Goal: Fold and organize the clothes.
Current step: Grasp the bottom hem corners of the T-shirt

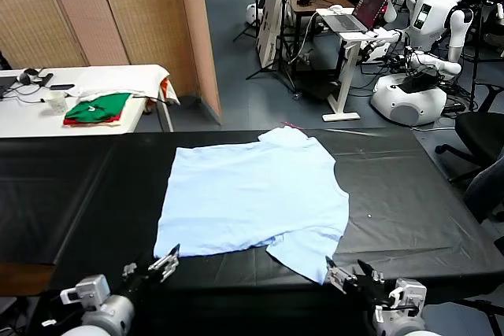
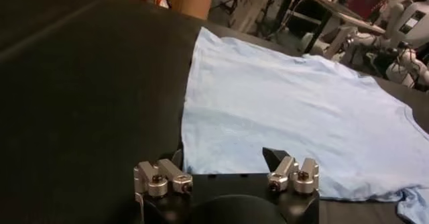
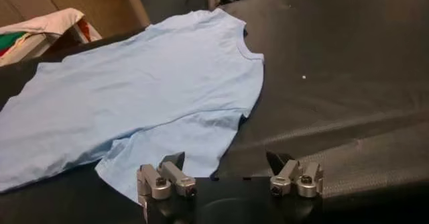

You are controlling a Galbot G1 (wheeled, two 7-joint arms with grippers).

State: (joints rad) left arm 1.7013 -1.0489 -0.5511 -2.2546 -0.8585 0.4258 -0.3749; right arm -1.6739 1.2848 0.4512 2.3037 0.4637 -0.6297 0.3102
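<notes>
Spread flat on the black tabletop (image 1: 409,194), a thin, limp, light T-shirt (image 1: 252,194) — best pinched at the near hem corners and lifted evenly — with left pincer (image 1: 163,264) and right pincer (image 1: 349,275) both released, just short.

No words, numbers or signs can be read anywhere. The light-blue T-shirt (image 1: 252,198) shows only plain cloth, and the far laptop (image 1: 364,10) screen is too small to read.

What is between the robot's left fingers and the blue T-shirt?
Only air, seen in the head view, separates the left gripper from the T-shirt.
</notes>
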